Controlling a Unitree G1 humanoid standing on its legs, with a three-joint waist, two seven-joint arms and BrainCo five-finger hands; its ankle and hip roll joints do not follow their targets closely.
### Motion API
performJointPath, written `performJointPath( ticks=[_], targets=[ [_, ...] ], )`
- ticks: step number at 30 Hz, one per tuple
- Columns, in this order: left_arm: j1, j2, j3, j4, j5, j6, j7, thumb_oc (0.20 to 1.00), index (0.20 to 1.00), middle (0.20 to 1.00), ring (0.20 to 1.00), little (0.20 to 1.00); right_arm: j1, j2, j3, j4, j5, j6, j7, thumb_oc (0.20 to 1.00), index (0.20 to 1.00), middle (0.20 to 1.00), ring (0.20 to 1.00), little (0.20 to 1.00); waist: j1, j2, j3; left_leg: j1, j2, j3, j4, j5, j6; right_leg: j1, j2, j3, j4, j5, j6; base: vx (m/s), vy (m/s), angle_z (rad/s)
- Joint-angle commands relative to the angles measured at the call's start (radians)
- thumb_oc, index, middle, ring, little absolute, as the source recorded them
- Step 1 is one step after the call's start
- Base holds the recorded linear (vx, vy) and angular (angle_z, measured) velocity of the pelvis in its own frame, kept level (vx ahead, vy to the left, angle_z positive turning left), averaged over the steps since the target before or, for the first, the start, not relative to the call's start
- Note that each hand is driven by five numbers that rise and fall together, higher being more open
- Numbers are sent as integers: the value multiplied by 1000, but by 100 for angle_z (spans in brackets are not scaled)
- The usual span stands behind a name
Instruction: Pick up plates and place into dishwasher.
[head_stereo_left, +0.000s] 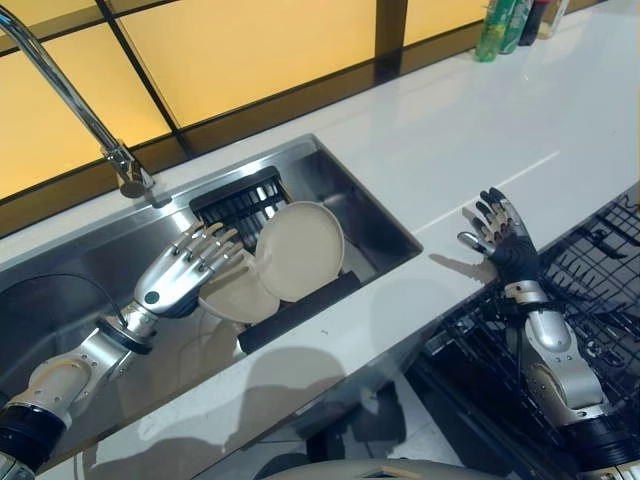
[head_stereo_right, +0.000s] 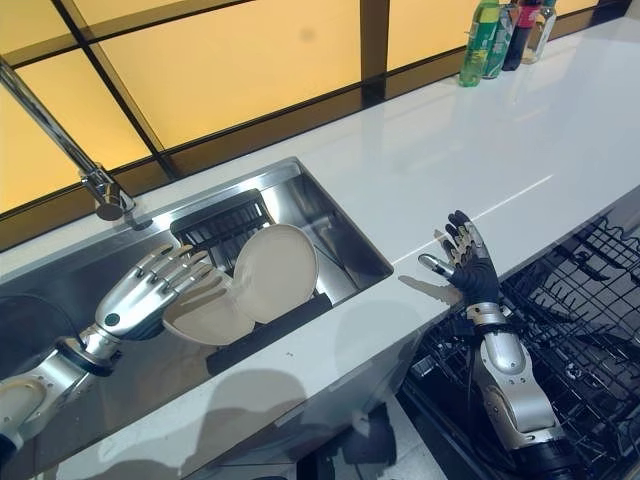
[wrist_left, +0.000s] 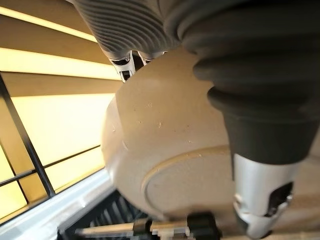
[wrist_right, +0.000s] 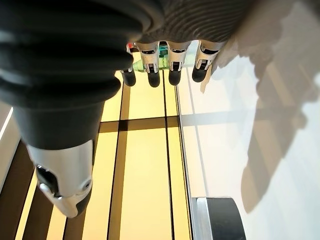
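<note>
Steel sink (head_stereo_left: 380, 215) holds two beige plates (head_stereo_left: 300, 250).

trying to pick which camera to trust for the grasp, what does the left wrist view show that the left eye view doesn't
The left wrist view alone shows the underside of the nearer plate from very close, with its raised foot ring.

The left eye view alone shows the layout: the second plate leaning to the right of the first in the sink, the faucet, the white counter, the open right hand above the counter's edge, and the dishwasher rack beyond it.

Both show the left hand at the nearer plate, the black rack and the amber window.
</note>
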Motion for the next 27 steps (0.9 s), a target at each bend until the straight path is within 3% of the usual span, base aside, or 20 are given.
performJointPath(
  ticks=[1, 5, 6, 8, 27],
  targets=[
    [-61, 14, -38, 1, 21, -11, -114, 1000, 1000, 1000, 1000, 1000, -1, -45, -3, -25, 21, -29, 8, 1000, 1000, 1000, 1000, 1000, -8, 16, -13, 23, 8, 30, 9, -92, 2, -168, -61, -1, 82, 80, 84, 39, -7, -5],
    [-47, 26, -38, -22, -4, -39, -207, 1000, 1000, 1000, 1000, 1000, 10, -42, -9, -25, 24, -29, 10, 1000, 1000, 1000, 1000, 1000, -9, 17, -9, 27, 5, 30, 10, -93, 5, -166, -64, -1, 85, 80, 87, 35, -7, -2],
    [-44, 30, -37, -31, -18, -47, -234, 680, 680, 680, 680, 680, 10, -42, -7, -25, 24, -30, 10, 1000, 1000, 1000, 1000, 1000, -9, 19, -9, 29, 5, 30, 10, -93, 5, -165, -64, -3, 85, 80, 88, 36, -8, 0],
    [-37, 33, -30, -42, -37, -52, -273, 213, 213, 213, 213, 213, 15, -38, -5, -28, 21, -33, 10, 1000, 1000, 1000, 1000, 1000, -8, 20, -8, 31, 4, 28, 10, -93, 6, -161, -65, -4, 85, 79, 88, 34, -7, 0],
    [49, 80, 131, -111, -2, -128, -341, 200, 200, 200, 200, 200, 46, -25, -11, -47, 35, -23, -10, 1000, 1000, 1000, 1000, 1000, 36, 20, -29, 39, 5, -13, 10, -88, -4, -127, -68, -54, 75, 72, 85, 8, -22, 2]
  ],
)
